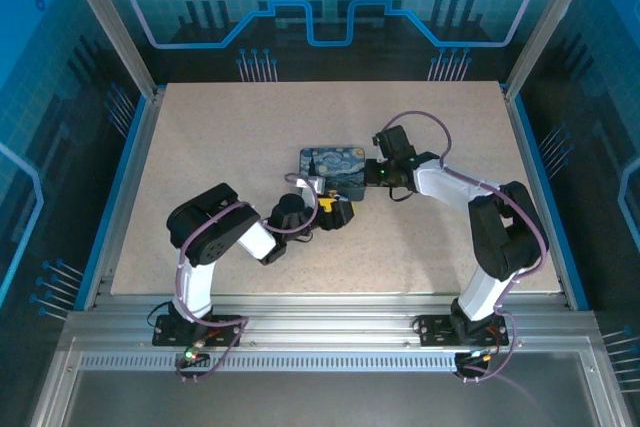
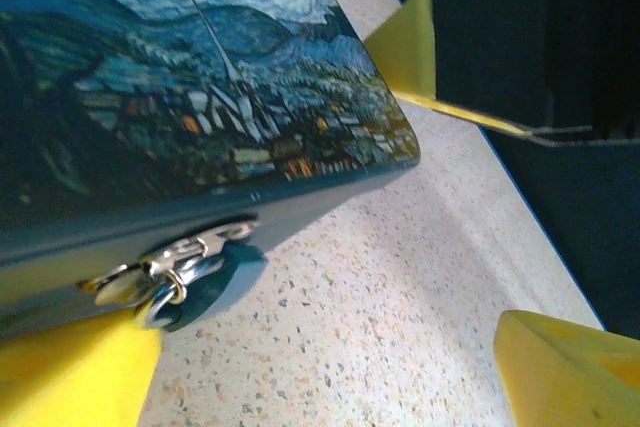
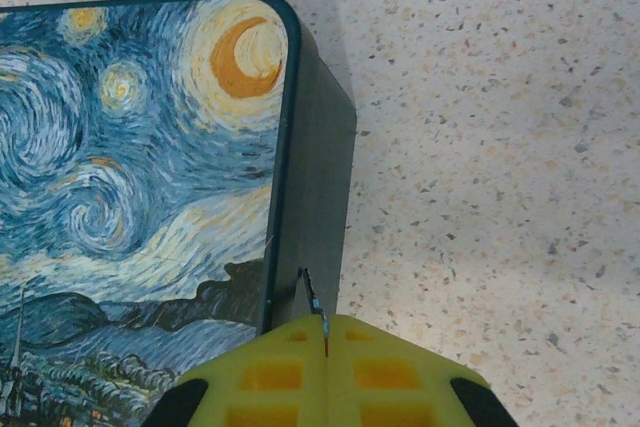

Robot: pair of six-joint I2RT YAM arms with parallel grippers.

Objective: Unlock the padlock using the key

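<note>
1. The speckled table (image 1: 200,147) carries everything.
2. The dark blue box (image 1: 333,172) with a night-sky print lies flat near the table's middle, between the two grippers.
3. The left gripper (image 2: 320,377) is spread wide at the box's near wall, with one yellow finger (image 2: 70,377) just beside the latch (image 2: 205,244).
4. The right gripper (image 3: 325,332) is pressed together at the box's right wall, pinching the key.
5. The padlock (image 2: 165,272) hangs at the latch on the near wall.
6. The key (image 3: 312,299), a thin dark sliver, juts from the closed fingertips, close to the box's side wall.

No text, label or number can be read anywhere.
</note>
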